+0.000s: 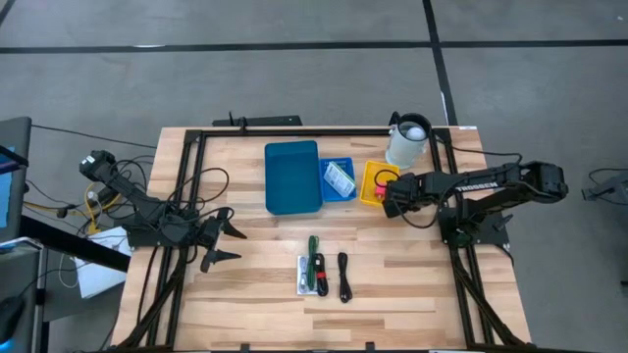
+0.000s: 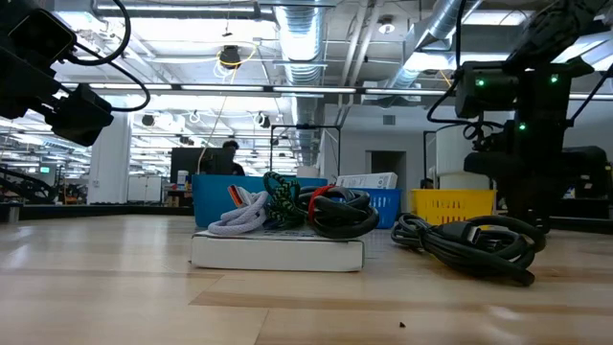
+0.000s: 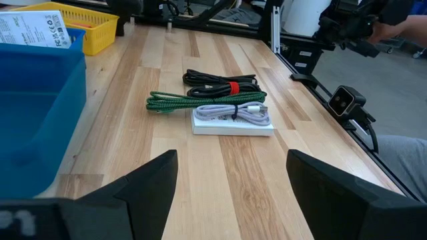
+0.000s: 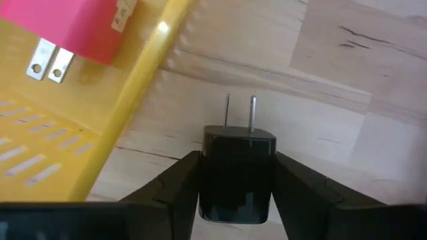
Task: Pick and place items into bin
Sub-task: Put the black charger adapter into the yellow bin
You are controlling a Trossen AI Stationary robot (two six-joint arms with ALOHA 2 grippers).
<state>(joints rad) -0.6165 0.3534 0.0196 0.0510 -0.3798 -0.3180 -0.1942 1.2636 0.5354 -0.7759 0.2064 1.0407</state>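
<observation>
A white flat box [image 1: 312, 273] lies on the table's near middle with a green braided cable [image 3: 200, 101], a white cable [image 3: 237, 112] and a black cable with a red tie [image 3: 220, 83] on it. A loose black cable [image 1: 343, 277] lies to its right. My left gripper [image 1: 224, 245] is open, left of them, touching nothing. My right gripper [image 1: 390, 199] is shut on a black plug adapter [image 4: 237, 167] beside the yellow basket [image 1: 378, 182]. A red adapter [image 4: 87, 20] lies in that basket. My right gripper holds the black adapter by its body's two opposite sides [image 4: 210, 167], pinched between both fingers [image 4: 177, 187]. The fingers slant down from above. The two metal prongs [image 4: 239, 110] point away from the wrist toward the wood, just outside the yellow basket's rim [image 4: 140, 87].
A large blue bin [image 1: 292, 176] stands at the table's far middle, with a small blue basket [image 1: 339, 179] holding a white box to its right. A white jug [image 1: 407, 140] stands behind the yellow basket. Black frame rails run along the table's left and right sides.
</observation>
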